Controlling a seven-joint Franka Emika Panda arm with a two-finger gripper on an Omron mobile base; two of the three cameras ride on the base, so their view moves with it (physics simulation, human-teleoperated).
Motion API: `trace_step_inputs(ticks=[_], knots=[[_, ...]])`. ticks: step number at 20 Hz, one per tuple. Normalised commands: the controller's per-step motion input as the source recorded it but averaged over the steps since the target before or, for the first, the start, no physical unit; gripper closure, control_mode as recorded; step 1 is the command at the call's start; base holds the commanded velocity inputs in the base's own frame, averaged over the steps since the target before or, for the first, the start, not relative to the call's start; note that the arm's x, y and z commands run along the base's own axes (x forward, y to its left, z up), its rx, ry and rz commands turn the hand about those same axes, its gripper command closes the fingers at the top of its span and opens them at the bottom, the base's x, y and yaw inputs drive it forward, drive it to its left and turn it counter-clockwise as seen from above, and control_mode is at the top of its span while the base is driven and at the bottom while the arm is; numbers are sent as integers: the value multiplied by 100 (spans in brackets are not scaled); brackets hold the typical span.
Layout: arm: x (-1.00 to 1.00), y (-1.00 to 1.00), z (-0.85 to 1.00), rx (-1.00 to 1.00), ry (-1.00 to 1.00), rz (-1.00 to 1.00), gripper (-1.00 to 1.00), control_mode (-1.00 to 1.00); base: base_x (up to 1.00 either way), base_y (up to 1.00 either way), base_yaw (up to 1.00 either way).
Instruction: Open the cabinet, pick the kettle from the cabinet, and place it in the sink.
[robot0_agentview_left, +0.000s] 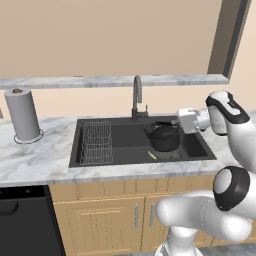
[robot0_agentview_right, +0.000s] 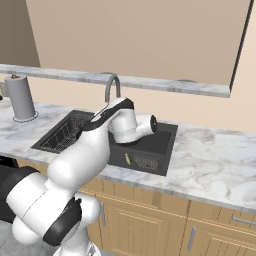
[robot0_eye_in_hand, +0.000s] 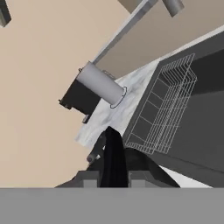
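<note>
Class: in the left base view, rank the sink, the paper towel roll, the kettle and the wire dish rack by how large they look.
1. sink
2. wire dish rack
3. paper towel roll
4. kettle

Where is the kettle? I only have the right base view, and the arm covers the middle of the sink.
Observer: In the left base view the kettle is inside the sink, in its right half, to the right of the rack.
Operator: Is it upright?
Observer: Yes, upright, with its arched handle on top and its spout toward the rack.
Operator: Is the gripper on it?
Observer: The hand view shows the gripper with the dark handle filling the gap between its finger tips, so it looks shut on the kettle.
</note>
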Motion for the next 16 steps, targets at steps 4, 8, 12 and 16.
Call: trace_step_inputs(ticks=[4,8,12,16], knots=[[35,8,-15,-4,-4,0,100,-100,0,0,0],[28,14,-17,-11,-3,0,100,-100,0,0,0],[25,11,-19,-13,0,0,100,-100,0,0,0],[28,11,-20,-11,0,0,100,-100,0,0,0]])
